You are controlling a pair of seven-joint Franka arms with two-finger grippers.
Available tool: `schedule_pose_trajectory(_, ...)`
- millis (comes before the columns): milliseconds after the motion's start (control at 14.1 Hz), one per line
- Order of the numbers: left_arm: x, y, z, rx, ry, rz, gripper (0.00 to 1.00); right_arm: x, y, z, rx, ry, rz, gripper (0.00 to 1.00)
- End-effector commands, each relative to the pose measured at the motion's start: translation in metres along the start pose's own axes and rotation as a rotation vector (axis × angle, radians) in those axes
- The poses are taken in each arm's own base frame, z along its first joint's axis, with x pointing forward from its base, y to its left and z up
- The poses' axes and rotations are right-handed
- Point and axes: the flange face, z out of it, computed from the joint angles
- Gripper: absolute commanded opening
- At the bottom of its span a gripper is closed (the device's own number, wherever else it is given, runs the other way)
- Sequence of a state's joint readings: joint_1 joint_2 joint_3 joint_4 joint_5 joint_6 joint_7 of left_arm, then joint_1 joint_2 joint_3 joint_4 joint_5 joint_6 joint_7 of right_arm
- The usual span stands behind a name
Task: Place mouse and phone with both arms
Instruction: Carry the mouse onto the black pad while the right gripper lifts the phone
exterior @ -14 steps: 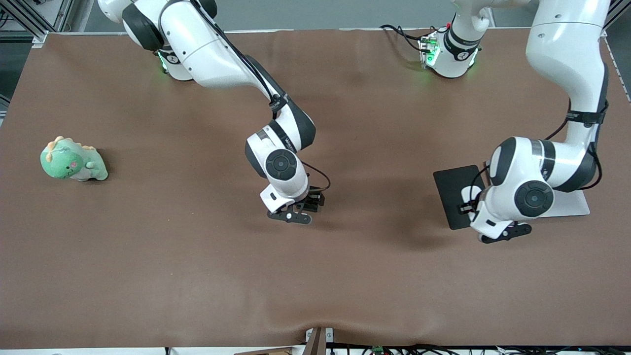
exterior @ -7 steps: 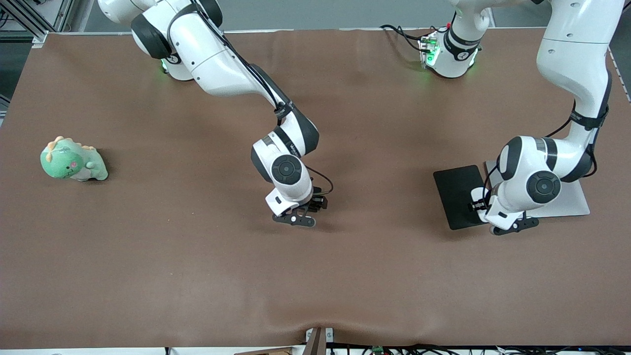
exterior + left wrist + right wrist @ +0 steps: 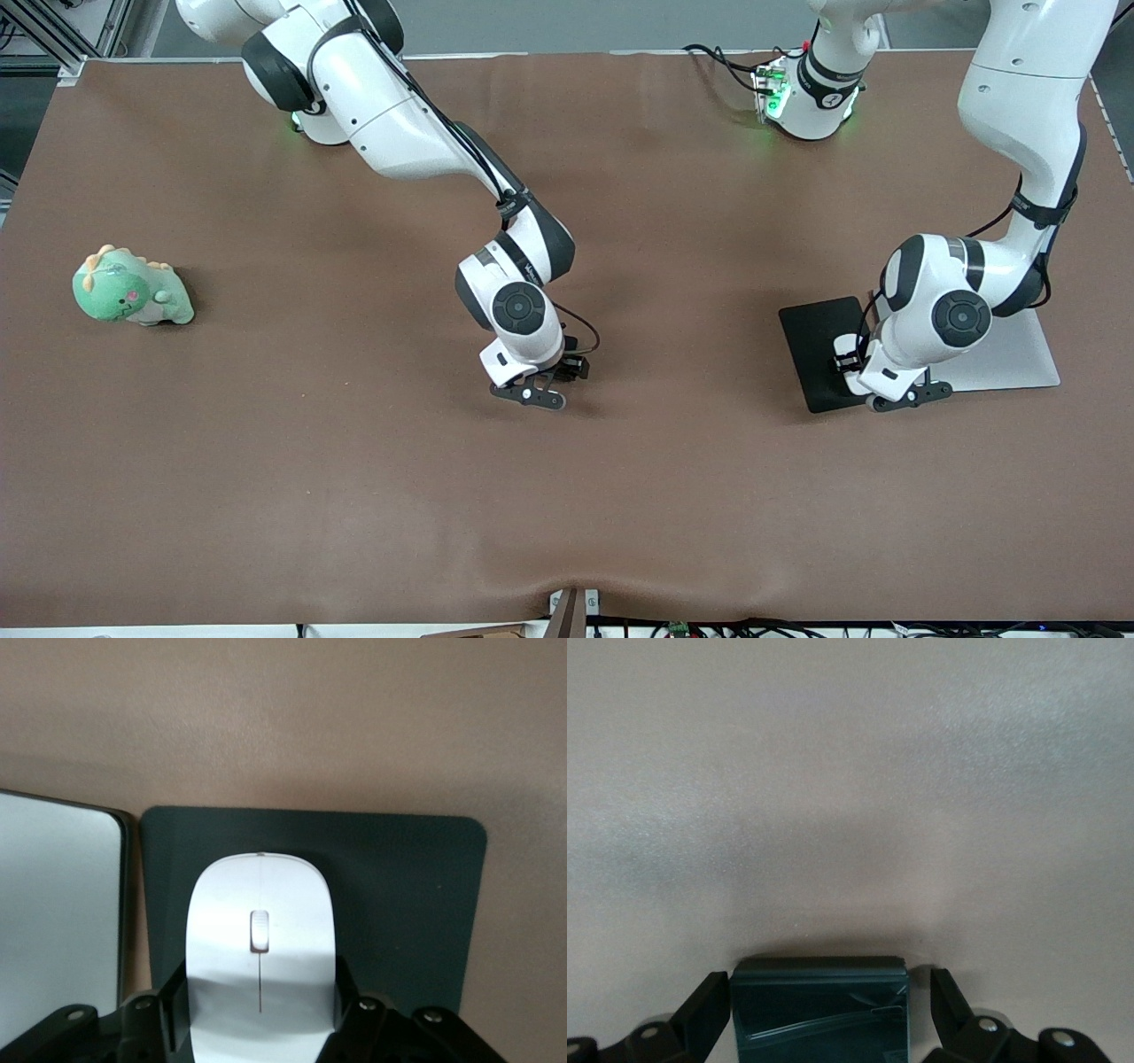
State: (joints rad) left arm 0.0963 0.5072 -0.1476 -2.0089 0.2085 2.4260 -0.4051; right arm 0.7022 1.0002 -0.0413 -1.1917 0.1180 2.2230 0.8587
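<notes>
Two things are in my claws: the white mouse [image 3: 260, 957] sits clamped between the fingers [image 3: 347, 997] of my left gripper [image 3: 855, 377], low over the black mouse pad [image 3: 817, 337], which lies just beside a grey slab [image 3: 1019, 354] toward my left arm's end of the table. The black phone [image 3: 819, 1010] stands between the spread fingers [image 3: 709, 1005] of my right gripper [image 3: 554, 377] over the bare brown table [image 3: 354, 496] near its middle, and I cannot tell whether those fingers touch it; well apart, at my right arm's end, a green plush dinosaur [image 3: 131, 288] lies on the cloth
</notes>
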Motion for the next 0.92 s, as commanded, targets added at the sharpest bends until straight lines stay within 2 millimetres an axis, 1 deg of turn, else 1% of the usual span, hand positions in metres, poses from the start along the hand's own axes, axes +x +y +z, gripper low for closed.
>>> schedule_pose_trajectory(0,-0.013,-0.001,-0.010,-0.014,0.029,0.022,0.23,-0.002,-0.008,0.003,0.012,0.007,0.025,1.00)
schedule_pose_trajectory(141,-0.013,-0.001,-0.008,-0.026,0.037,0.021,0.25,-0.002,-0.008,0.005,0.019,0.010,0.023,1.00)
schedule_pose_trajectory(212,-0.014,-0.002,-0.007,-0.030,0.042,0.028,0.25,-0.002,-0.007,0.005,0.017,0.012,0.012,0.62)
schedule_pose_trajectory(283,-0.013,-0.002,-0.006,-0.036,0.055,0.047,0.27,0.004,-0.004,0.001,0.022,0.012,0.007,0.21)
schedule_pose_trajectory(354,-0.013,-0.007,-0.004,-0.038,0.054,0.055,0.29,0.007,-0.002,-0.002,0.025,0.009,-0.026,0.00)
schedule_pose_trajectory(495,-0.013,-0.007,-0.001,-0.039,0.051,0.057,0.33,0.010,-0.004,-0.019,0.040,0.020,-0.065,0.00)
schedule_pose_trajectory(566,-0.013,-0.008,0.000,-0.038,0.050,0.056,0.40,0.015,-0.003,-0.032,0.049,0.027,-0.061,0.00)
schedule_pose_trajectory(636,-0.013,-0.007,0.000,-0.039,0.050,0.057,0.62,0.024,0.005,-0.043,0.047,0.024,-0.054,0.00)
schedule_pose_trajectory(707,-0.013,-0.005,-0.001,-0.039,0.051,0.060,0.89,0.029,0.009,-0.063,0.044,0.018,-0.061,0.00)
schedule_pose_trajectory(778,-0.012,-0.003,-0.002,-0.039,0.054,0.064,1.00,0.039,0.018,-0.082,0.040,0.015,-0.054,0.00)
schedule_pose_trajectory(848,-0.012,-0.002,-0.003,-0.040,0.055,0.067,1.00,0.053,0.033,-0.104,0.036,0.009,-0.044,0.00)
